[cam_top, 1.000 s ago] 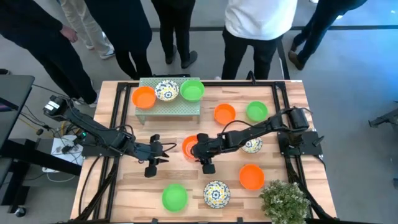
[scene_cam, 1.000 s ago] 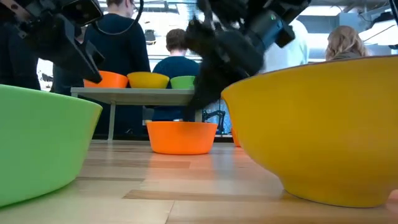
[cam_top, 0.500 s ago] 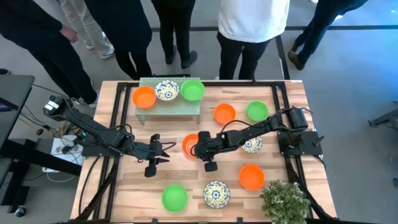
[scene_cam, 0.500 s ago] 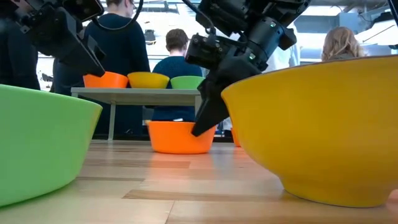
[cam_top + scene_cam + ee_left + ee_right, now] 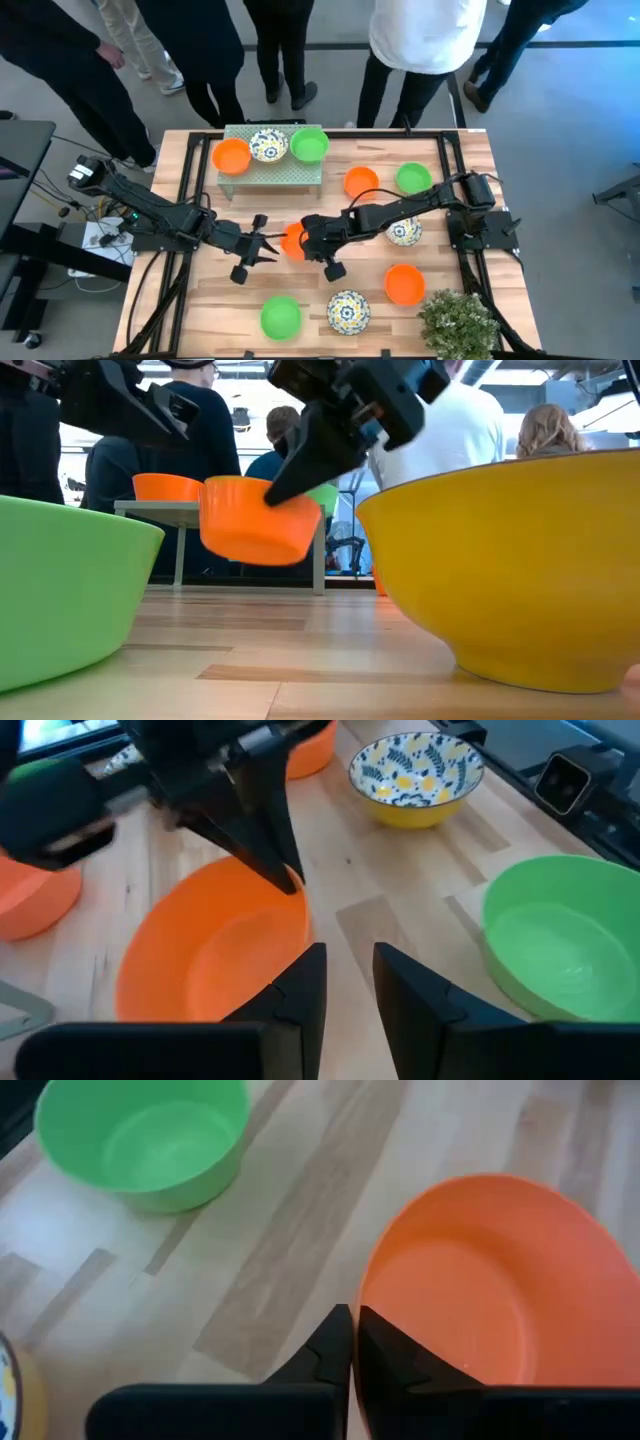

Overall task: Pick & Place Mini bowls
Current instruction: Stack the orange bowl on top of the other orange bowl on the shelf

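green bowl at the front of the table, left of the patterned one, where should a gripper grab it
Take the green bowl by its rim, coming straight down, one finger inside and one outside the wall. It sits upright with its mouth open and nothing in it, and its round sloping side gives no flat face. The side away from the patterned bowl has more room.

An orange mini bowl (image 5: 258,520) hangs tilted above the wooden table (image 5: 460,160), pinched at its rim near table centre. On the green raised stand (image 5: 272,170) sit an orange bowl (image 5: 231,155), a floral bowl (image 5: 267,145) and a green bowl (image 5: 309,144). Right of the stand lie another orange bowl (image 5: 361,182) and another green bowl (image 5: 413,179).
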Controlling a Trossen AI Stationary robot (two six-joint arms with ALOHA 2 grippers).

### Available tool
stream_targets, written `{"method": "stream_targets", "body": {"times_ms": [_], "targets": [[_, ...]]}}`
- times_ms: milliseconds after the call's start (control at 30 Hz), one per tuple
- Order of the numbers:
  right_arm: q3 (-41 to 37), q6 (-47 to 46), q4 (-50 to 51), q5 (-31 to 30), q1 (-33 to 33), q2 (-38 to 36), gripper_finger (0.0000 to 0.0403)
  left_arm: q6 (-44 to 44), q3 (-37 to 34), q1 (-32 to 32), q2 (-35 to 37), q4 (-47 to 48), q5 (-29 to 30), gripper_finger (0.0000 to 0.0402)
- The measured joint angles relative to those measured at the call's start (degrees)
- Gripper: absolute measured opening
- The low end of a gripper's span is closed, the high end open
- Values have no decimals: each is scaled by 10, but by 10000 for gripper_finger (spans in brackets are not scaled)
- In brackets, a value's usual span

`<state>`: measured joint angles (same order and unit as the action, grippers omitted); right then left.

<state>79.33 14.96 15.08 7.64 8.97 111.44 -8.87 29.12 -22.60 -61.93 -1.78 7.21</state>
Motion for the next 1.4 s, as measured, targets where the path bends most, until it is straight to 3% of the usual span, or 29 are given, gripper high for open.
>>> {"method": "stream_targets", "body": {"times_ms": [333, 733, 1000, 1233, 1400], "targets": [[33, -1, 18, 50, -16, 0, 6, -92, 0, 38, -35, -2, -8, 87], [34, -38, 32, 57, -16, 0, 4, -117, 1, 50, -16, -13, 0, 87], [34, -38, 15, 61, -16, 0, 3, -117, 1, 72, -48, -26, -49, 87], [34, -25, 9, 61, -18, 1, 7, -118, 1, 72, -79, -31, -56, 87], [34, -24, 1, 60, -20, 1, 16, -119, 1, 71, -79, -31, -60, 57]]}}
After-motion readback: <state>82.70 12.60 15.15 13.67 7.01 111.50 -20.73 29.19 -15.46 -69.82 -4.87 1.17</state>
